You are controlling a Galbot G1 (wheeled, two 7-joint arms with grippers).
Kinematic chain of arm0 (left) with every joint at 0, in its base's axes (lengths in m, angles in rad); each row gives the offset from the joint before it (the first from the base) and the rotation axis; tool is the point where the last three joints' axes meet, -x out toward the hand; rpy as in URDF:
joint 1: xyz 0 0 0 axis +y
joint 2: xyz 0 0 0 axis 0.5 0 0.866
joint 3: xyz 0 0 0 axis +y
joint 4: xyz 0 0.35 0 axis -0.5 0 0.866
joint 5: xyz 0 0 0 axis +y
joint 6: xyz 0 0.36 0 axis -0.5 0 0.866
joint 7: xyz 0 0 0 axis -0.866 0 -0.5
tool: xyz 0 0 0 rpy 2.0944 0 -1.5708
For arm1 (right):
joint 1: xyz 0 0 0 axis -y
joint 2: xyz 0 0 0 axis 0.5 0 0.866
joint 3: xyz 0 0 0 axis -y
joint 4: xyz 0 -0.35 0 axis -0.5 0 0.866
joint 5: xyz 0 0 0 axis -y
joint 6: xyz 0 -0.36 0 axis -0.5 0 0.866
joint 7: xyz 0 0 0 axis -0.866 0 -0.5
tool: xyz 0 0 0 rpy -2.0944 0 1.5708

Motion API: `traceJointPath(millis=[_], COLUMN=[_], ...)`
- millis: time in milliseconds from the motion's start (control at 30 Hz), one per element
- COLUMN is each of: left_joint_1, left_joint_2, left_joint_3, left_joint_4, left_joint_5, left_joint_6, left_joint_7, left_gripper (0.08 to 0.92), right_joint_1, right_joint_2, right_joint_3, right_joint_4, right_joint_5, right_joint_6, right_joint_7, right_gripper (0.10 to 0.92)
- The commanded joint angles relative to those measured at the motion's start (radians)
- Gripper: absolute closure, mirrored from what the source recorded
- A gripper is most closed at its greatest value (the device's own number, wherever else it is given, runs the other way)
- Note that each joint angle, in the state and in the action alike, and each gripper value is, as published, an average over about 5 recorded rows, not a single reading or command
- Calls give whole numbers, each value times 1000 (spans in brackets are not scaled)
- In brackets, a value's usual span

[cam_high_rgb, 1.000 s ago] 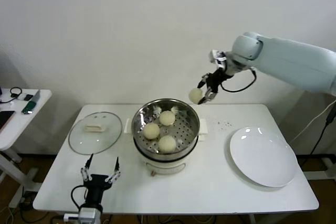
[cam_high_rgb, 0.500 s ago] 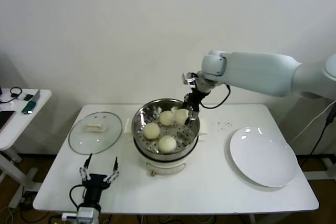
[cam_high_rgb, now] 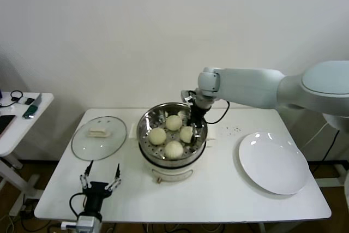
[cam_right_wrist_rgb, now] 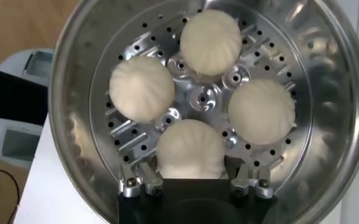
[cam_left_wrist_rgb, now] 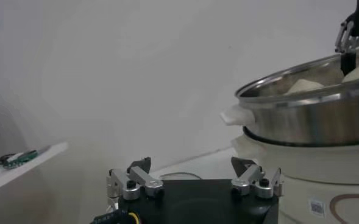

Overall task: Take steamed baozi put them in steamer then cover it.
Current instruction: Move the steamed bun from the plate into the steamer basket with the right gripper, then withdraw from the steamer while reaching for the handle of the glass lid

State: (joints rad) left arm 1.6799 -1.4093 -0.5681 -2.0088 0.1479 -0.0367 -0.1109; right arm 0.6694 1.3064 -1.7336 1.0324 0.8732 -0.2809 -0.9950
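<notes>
right wrist view alone shows right hand (cam_right_wrist_rgb: 193, 182) around a baozi (cam_right_wrist_rgb: 191, 149).

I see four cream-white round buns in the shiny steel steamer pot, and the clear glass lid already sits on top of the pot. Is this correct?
Not quite. The four cream-white round buns are in the shiny steel steamer pot, but the clear glass lid lies flat on the white table, on the robot's left of the pot, which is uncovered. The head view shows it.

4 baozi (cam_right_wrist_rgb: 210, 41), 1 steamer (cam_high_rgb: 147, 124), 1 cover (cam_high_rgb: 99, 137), 1 plate (cam_high_rgb: 272, 163).
</notes>
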Motion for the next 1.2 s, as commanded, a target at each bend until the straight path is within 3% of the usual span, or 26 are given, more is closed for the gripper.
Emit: traceJointPath(millis=[33, 267, 467, 600, 967, 1100, 1200], left_joint_1=[-2, -6, -4, -3, -6, -9, -6], left_joint_2=[2, 3, 4, 4, 6, 6, 6], left_joint_3=[1, 4, 2, 0, 2, -4, -6], left_joint_4=[6, 6, 5, 4, -1, -2, -1], left_joint_5=[-2, -1, 0, 0, 3, 3, 4], left_joint_6=[-2, 0, 0, -1, -2, -4, -7], left_joint_7=[1, 1, 0, 0, -8, -15, -27], left_gripper=[177, 177, 177, 177, 177, 177, 177], right_joint_1=[-24, -29, -25, -6, 78, 72, 17], right_joint_2=[25, 25, 20, -1, -197, -318, -433], right_joint_3=[-13, -3, 9, 29, 166, 227, 289], right_joint_4=[-46, -42, -40, -22, 64, 154, 244], right_joint_5=[-20, -19, -12, -4, 8, 2, 6], right_joint_6=[0, -3, -7, -7, 64, 129, 192], right_joint_7=[-11, -7, -16, -26, -26, 103, 325], right_gripper=[306, 304, 216, 204, 203, 203, 203])
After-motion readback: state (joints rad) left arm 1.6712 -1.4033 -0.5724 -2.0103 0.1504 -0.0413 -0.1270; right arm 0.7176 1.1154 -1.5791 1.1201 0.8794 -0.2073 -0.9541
